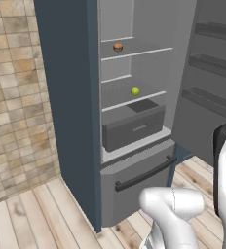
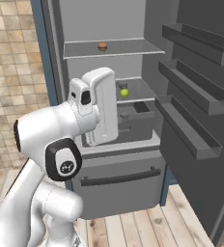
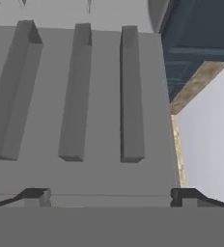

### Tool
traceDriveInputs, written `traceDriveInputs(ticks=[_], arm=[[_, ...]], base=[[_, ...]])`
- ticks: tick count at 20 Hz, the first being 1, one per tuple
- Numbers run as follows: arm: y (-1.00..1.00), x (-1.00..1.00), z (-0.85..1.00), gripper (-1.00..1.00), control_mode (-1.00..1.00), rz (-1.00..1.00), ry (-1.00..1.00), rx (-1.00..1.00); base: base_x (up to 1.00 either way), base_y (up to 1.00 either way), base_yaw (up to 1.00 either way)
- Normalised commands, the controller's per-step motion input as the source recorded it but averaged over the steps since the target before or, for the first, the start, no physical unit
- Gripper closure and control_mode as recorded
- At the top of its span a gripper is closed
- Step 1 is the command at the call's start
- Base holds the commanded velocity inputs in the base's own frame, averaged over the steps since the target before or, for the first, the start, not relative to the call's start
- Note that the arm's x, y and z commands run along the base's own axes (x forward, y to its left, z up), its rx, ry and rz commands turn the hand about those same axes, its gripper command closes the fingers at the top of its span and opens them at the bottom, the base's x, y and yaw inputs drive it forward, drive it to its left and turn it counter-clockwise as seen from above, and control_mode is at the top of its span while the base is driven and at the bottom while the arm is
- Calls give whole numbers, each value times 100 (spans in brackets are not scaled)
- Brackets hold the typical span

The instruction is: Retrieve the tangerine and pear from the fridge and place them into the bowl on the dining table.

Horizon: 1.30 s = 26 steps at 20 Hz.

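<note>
Fridge (image 1: 76,121) stands open, door (image 3: 85,106) swung wide w/ its three shelf bins facing the hand. Gripper (image 3: 109,195) has fingers (image 3: 36,195) spread wide, nothing btwn them, pointed at the door's inside, not at the fruit. Tangerine (image 1: 118,47) sits on the upper shelf, pear (image 1: 135,91) one shelf lower, above the drawer (image 1: 134,127), both well off to the side of the fingers. Prob door's open so the arm can turn in for the fruit next.
</note>
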Motion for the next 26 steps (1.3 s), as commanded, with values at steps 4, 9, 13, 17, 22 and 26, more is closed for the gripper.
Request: traceDriveInputs(ticks=[4,9,13,17,22,26], arm=[[71,0,-51,-100,-100,-9,-10,28],[79,10,-69,-100,-100,-13,-23,36],[58,8,-62,-100,-100,-6,-31,45],[11,0,-47,-100,-100,5,-8,46],[3,0,-68,-100,-100,19,-6,43],[25,0,-80,-100,-100,27,-4,37]], base=[[0,0,0],[0,0,0],[0,0,0],[0,0,0],[0,0,0],[0,0,0]])
